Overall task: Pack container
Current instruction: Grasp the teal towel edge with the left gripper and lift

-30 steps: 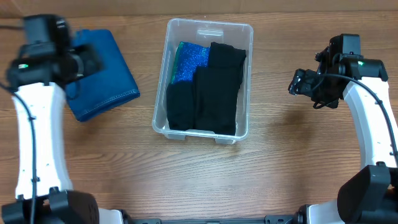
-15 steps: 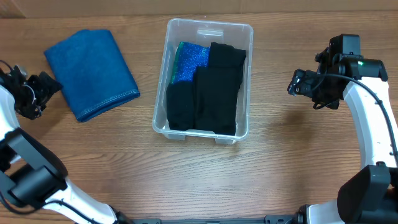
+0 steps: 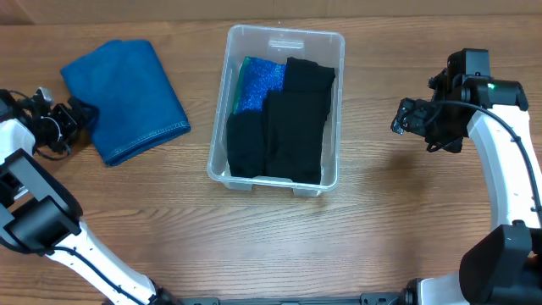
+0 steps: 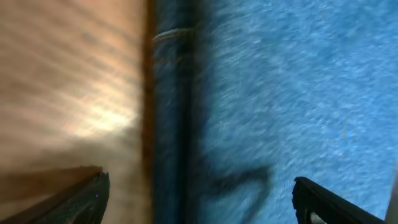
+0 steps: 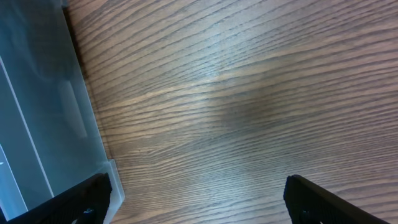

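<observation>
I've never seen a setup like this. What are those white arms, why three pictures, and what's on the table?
These are two robot arms, each ending in a two-finger gripper. The wide picture comes from a camera fixed above the wooden table. The other two come from cameras on the wrists, so the dark tips at their bottom corners are each arm's own fingers. On the table stands a clear container holding folded black clothes and a bright blue cloth. A blue denim garment lies to its left. The left gripper is open at the garment's edge; its picture is blurred. The right gripper is open over bare wood beside the container. Neither holds anything.
</observation>
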You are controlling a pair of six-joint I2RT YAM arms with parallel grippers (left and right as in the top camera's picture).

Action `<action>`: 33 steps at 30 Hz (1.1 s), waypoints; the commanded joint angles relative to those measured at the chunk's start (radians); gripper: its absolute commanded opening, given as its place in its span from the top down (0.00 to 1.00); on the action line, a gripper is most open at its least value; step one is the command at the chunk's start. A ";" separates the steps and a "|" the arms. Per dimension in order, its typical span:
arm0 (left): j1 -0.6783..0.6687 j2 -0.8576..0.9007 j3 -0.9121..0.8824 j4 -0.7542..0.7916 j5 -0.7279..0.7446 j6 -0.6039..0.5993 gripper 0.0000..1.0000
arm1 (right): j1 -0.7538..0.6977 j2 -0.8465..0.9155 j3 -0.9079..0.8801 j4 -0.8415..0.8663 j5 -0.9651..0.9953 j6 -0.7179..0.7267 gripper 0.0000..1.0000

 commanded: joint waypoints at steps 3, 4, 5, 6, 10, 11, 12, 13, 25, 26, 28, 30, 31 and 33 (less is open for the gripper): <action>-0.104 0.085 -0.007 0.018 0.056 -0.034 0.05 | -0.003 -0.011 0.023 0.004 -0.012 0.021 0.07; -0.125 0.085 -0.007 0.021 0.056 -0.035 0.06 | -0.003 -0.011 0.023 0.004 -0.013 0.021 0.07; -0.140 0.085 -0.007 0.020 0.056 -0.040 0.08 | -0.003 -0.011 0.023 0.003 -0.012 0.021 0.07; -0.156 0.085 -0.007 0.016 0.055 -0.054 0.12 | -0.003 -0.011 0.023 0.003 -0.012 0.021 0.07; -0.177 0.084 -0.007 0.010 0.056 -0.140 0.50 | -0.003 -0.011 0.023 -0.001 -0.011 0.020 0.07; -0.176 0.084 -0.007 0.007 0.063 -0.146 0.63 | -0.003 -0.011 0.023 -0.001 -0.012 0.020 0.07; -0.174 0.084 -0.007 0.004 0.078 -0.146 0.75 | -0.003 -0.011 0.023 -0.001 -0.012 0.020 0.07; -0.172 0.082 -0.007 0.000 0.095 -0.146 0.85 | -0.003 -0.011 0.023 -0.001 -0.012 0.020 0.07; -0.206 -0.294 -0.006 -0.047 0.131 -0.104 0.96 | -0.003 -0.011 0.023 0.000 -0.012 0.019 0.07; -0.224 -0.371 -0.006 -0.043 0.112 -0.105 0.96 | -0.003 -0.011 0.023 0.001 -0.012 0.019 0.07; -0.275 -0.507 -0.007 -0.043 0.036 -0.104 0.96 | -0.003 -0.011 0.023 0.007 -0.011 0.019 0.07; -0.333 -0.594 -0.007 -0.043 -0.006 -0.105 0.96 | -0.003 -0.011 0.023 0.013 -0.011 0.019 0.07; -0.364 -0.624 -0.007 -0.043 -0.021 -0.105 0.96 | -0.003 -0.011 0.023 0.014 -0.011 0.019 0.07; -0.463 -0.690 -0.007 -0.041 -0.054 -0.106 0.96 | -0.003 -0.011 0.023 0.014 -0.011 0.019 0.07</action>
